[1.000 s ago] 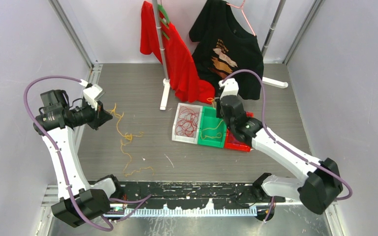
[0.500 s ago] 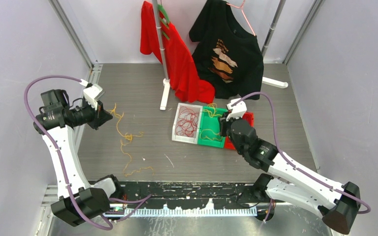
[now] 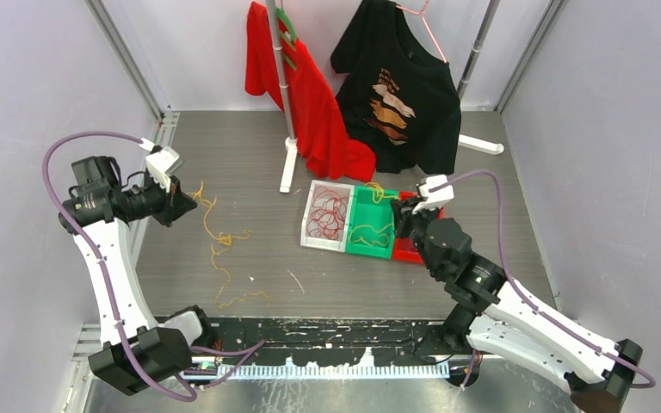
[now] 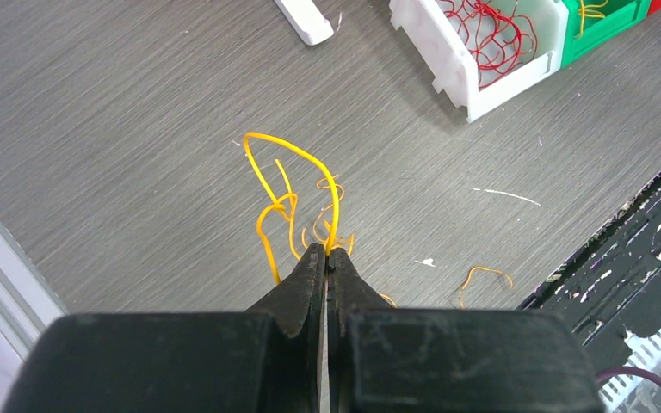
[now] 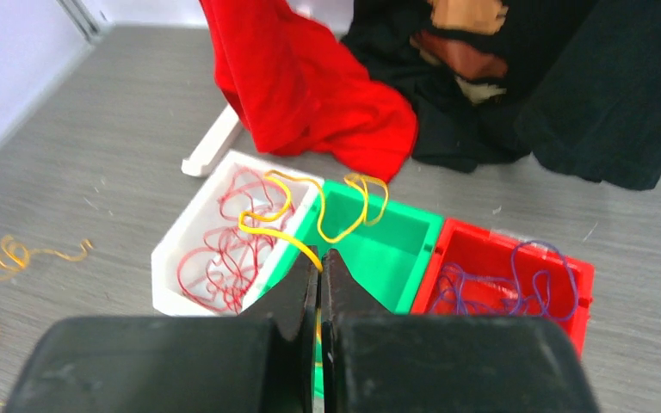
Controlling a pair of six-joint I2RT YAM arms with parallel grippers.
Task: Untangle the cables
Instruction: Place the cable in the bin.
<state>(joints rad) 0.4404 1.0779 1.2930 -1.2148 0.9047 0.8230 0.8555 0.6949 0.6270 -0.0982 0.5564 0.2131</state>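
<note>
Toward the left edge of the grey wood-grain tabletop (image 3: 250,155), pinching a thin yellow cable (image 4: 336,194) in the left gripper (image 4: 325,249), jaws pressed tight together with the strand caught right at the tips. Near the middle of the surface, same story for the right gripper (image 5: 319,254): clamped shut on a second thin yellow cable (image 5: 267,225), up over a row of three plastic bins.

Looks like a sorting drop into the green plastic bin (image 5: 379,249). To do it well: carry the tips further over the green floor before letting go, to avoid leaving a loop hung on the rim of the white plastic bin (image 5: 172,258) or snagged in the thin red cables (image 5: 224,249) coiled there. On the left side, draw up slowly and straight, easing the twisted loop loose rather than tightening it. Hold both pinches firm against slipping.

Now the lie of things. Left cable: arches up ahead of the tips, curls back down beside them into a small twisted loop, and appears to trail into the loose yellow strands (image 3: 219,245) strewn from the left edge toward the near edge. Right cable: snakes out from the tips across the white bin's rim, then loops over into the green one. Thin purple cables (image 5: 491,288) lying apart in the red plastic bin (image 5: 482,231), at the right end of the row.
</note>
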